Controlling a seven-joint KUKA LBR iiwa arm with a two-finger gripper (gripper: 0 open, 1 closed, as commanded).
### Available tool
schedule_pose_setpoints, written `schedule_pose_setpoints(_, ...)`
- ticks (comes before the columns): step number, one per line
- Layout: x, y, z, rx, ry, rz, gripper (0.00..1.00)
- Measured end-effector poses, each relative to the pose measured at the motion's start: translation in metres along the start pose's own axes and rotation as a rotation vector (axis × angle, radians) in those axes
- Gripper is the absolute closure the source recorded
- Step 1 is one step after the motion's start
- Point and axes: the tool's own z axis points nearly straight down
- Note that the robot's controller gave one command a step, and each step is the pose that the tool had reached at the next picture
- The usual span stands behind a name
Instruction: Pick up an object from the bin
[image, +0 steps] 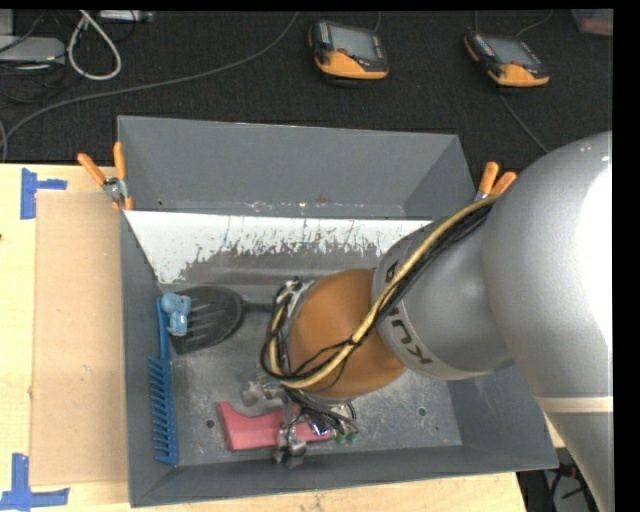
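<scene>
My gripper (297, 428) is low in the bin's front middle, under the arm's orange cover. It sits at the right end of a flat pink block (242, 428) lying on the bin floor. Whether it touches or holds the block is hidden by its own body. A black slotted spatula head (207, 315) lies to the upper left, with a small light-blue piece (176, 312) at its left edge.
A long blue comb (160, 402) lies along the bin's left wall. The arm with its cables covers the bin's right half. The sloped back wall rises behind the spatula.
</scene>
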Motion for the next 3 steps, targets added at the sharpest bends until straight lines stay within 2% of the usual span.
schedule_pose_setpoints(1, -0.007, 0.021, 0.001, -0.001, 0.012, 0.113, 1.0)
schedule_pose_setpoints(2, -0.007, 0.021, 0.0, -0.001, 0.012, 0.114, 1.0)
schedule_pose_setpoints(3, -0.002, 0.021, -0.024, 0.0, 0.029, 0.115, 1.0)
